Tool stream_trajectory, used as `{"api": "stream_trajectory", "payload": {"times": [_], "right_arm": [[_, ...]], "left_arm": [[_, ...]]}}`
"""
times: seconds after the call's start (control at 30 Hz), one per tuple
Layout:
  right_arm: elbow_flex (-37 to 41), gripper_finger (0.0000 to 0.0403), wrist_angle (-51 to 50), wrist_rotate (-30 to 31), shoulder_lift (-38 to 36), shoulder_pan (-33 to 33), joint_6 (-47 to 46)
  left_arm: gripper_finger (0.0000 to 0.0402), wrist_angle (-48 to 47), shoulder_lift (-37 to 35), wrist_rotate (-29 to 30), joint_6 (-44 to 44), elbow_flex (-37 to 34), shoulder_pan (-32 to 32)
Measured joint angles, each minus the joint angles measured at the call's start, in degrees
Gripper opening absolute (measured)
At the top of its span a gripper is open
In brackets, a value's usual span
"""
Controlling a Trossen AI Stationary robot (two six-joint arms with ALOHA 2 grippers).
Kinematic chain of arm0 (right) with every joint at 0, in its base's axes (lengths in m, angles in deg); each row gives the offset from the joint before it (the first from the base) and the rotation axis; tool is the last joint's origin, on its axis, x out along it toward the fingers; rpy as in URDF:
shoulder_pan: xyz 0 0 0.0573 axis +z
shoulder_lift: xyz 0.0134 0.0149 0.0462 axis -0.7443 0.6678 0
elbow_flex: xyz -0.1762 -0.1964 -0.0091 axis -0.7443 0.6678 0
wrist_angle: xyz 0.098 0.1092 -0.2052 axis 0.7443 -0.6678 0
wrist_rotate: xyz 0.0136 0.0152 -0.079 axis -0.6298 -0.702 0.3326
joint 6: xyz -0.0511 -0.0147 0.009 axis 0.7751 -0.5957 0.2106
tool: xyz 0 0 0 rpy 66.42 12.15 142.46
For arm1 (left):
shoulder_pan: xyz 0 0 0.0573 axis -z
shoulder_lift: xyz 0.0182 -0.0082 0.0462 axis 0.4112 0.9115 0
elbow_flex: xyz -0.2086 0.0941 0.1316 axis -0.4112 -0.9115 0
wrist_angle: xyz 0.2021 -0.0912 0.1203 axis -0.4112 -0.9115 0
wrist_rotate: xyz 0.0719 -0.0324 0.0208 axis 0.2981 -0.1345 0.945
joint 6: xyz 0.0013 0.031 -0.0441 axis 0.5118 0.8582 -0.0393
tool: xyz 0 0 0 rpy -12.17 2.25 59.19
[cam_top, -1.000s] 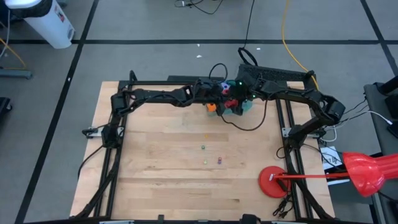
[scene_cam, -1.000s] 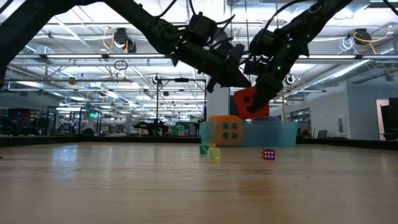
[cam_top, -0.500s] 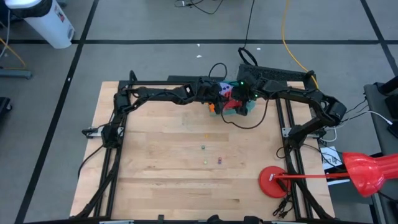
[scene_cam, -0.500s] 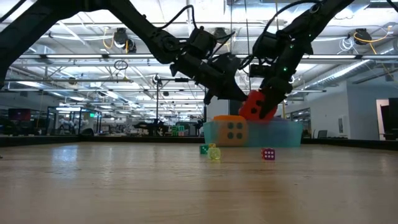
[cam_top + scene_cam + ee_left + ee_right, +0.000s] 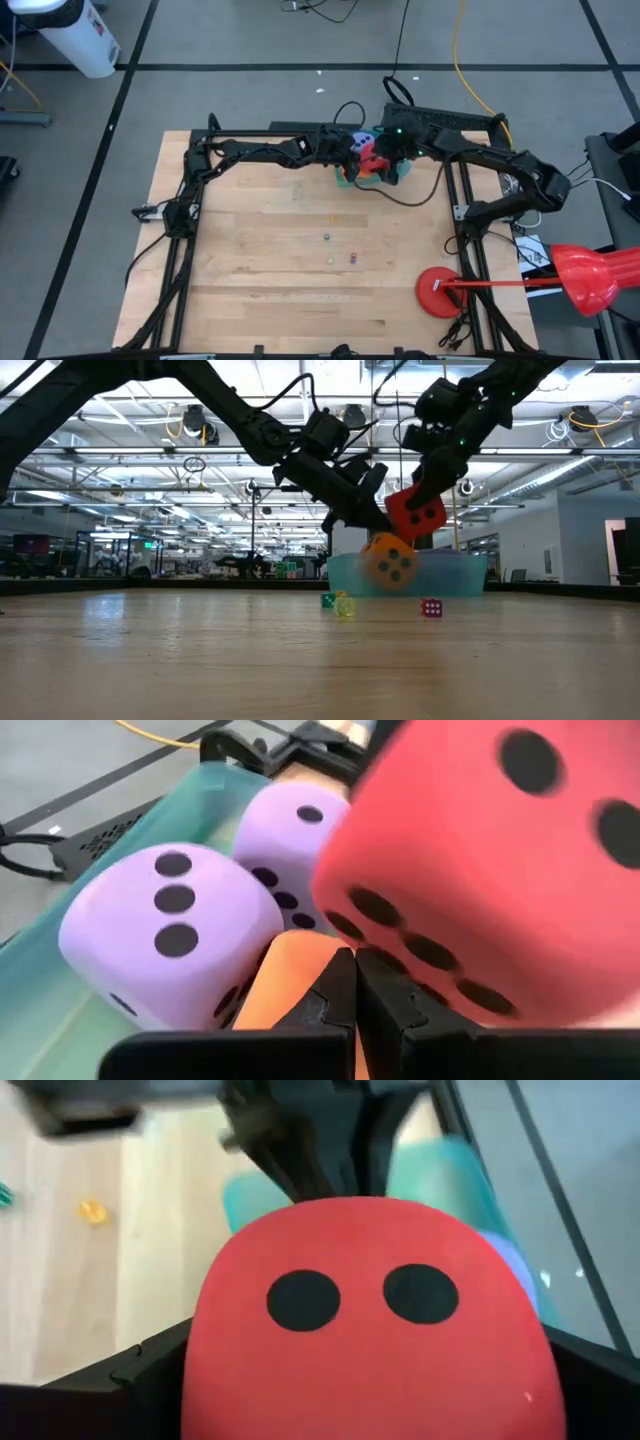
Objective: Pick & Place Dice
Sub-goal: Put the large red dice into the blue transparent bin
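Dice are gathered at the far edge of the table (image 5: 250,250), in and above a pale teal bin (image 5: 455,572). Two lavender dice (image 5: 165,935) sit inside the bin, side by side and touching, each showing dark pips (three in a row on the nearer one's upper face). The red die (image 5: 416,513) is up in the air above the bin, clamped between the fingers of the right gripper (image 5: 425,495), whose jaws stand wide around it; in the right wrist view it fills the space between the two dark fingers, two pips facing the camera. The orange die (image 5: 388,559) is tilted inside the bin, behind its near wall, just below and beside the red one. The left gripper (image 5: 375,518) has its fingers pressed together, their tips at the orange die's upper edge (whether they actually pinch a corner of it I cannot tell); from the left wrist the closed fingertips rest against an orange surface, with the red die close on one side and the lavender pair beyond.

From above, both arms reach in toward the same spot, left from the left, right from the right. Four tiny dice (image 5: 338,603), green, pink and two yellowish ones, lie on the table nearer the middle. A flat red disc (image 5: 440,292) rests at the near right corner.
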Motion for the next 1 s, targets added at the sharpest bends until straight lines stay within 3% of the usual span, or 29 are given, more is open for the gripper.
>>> {"api": "stream_trajectory", "payload": {"times": [0.3,0.47,0.6,1.0], "right_arm": [[0.02,0.04,-2.21,1.08,0.98,-2.7,-1.18],[1.12,0.04,-3.67,1.26,2.54,-3.13,0.77],[4.59,0.04,1.95,1.28,2.53,-3.23,1.92],[6.1,0.04,6.93,-8.77,2.63,-3.77,1.33]], "left_arm": [[0.0002,0.92,-0.11,0.71,-0.15,0.0,0.7],[0.0005,2.84,-1.61,-1.21,5.27,-0.02,1.87],[0.0003,4.12,-3.37,-2.53,9.5,0.11,3.87],[0.0002,-0.32,-3.46,0.05,9.53,0.07,2.78]]}}
